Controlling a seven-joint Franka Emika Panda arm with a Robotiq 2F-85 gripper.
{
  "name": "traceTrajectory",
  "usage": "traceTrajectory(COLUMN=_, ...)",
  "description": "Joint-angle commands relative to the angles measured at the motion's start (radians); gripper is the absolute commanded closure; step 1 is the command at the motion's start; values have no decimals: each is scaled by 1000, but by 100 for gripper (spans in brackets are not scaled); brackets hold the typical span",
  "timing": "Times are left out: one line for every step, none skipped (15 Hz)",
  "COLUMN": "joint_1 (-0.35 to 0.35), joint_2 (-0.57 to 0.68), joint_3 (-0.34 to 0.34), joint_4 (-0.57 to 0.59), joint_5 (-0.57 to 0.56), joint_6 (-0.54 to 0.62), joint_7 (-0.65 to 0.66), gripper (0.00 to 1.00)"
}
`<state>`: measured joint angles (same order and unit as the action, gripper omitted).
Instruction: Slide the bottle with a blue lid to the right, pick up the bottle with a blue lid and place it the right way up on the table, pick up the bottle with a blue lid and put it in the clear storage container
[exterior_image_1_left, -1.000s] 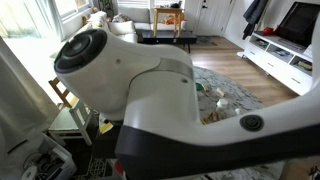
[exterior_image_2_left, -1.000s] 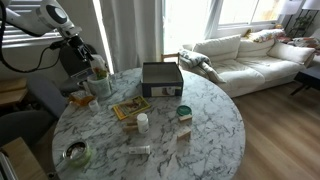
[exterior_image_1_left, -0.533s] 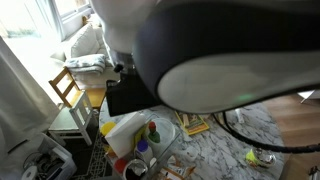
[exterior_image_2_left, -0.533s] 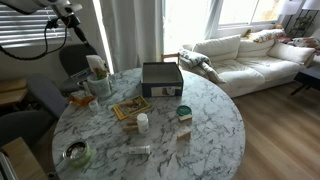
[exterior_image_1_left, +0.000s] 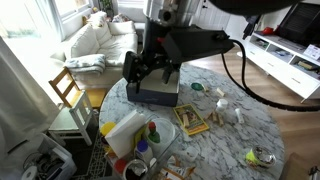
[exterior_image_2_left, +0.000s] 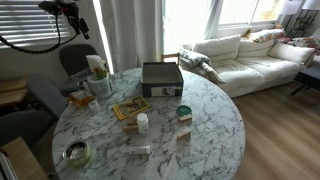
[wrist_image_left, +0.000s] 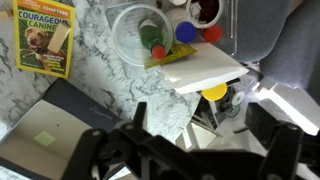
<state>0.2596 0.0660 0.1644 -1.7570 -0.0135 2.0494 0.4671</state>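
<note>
The tabletop (exterior_image_2_left: 205, 125) looks as it did a second ago: box (exterior_image_2_left: 161, 78) and book (exterior_image_2_left: 130, 108) sit unmoved. Your arm (exterior_image_1_left: 205, 42) is what differs. Then it reached down at the container (exterior_image_2_left: 100, 88) by the tabletop's edge; now it is lifted well above, likely to clear the rim. The end effector (wrist_image_left: 190, 160) hangs empty, jaws spread wide, as after a release. The bottle (wrist_image_left: 185, 32) shows its green body and red cap from above, beside a blue lid. You seem to have placed it, though the container's wall around it is unclear.
</note>
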Motion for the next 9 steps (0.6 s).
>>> traceTrajectory(joint_1=-59, joint_2=-86, joint_3=-3, joint_4=-84, joint_5=189, joint_6=-60, joint_7=-271, gripper=0)
traceTrajectory(joint_1=-72, joint_2=-103, joint_3=-10, joint_4=-99, joint_5=236, joint_6=-82, joint_7=-348, gripper=0)
traceTrajectory(joint_1=-82, joint_2=-116, joint_3=-17, joint_4=-106, joint_5=274, joint_6=-118, joint_7=-418, gripper=0)
traceTrajectory(joint_1=-92, joint_2=-131, joint_3=-24, joint_4=-116, joint_5=313, joint_6=-147, joint_7=-490, gripper=0)
traceTrajectory(joint_1=-101, joint_2=-147, joint_3=-32, joint_4=-125, joint_5=349, joint_6=-179, joint_7=-559, gripper=0)
traceTrajectory(joint_1=-108, joint_2=-166, joint_3=-41, joint_4=-145, joint_5=368, joint_6=-202, joint_7=-615, gripper=0)
traceTrajectory(joint_1=-98, joint_2=-104, joint_3=-24, joint_4=-75, joint_5=309, joint_6=-170, joint_7=-508, gripper=0)
traceTrajectory(joint_1=-103, joint_2=-112, joint_3=-28, joint_4=-80, joint_5=315, joint_6=-176, joint_7=-526, gripper=0)
traceTrajectory(joint_1=-104, joint_2=-113, joint_3=-28, joint_4=-77, joint_5=315, joint_6=-176, joint_7=-525, gripper=0)
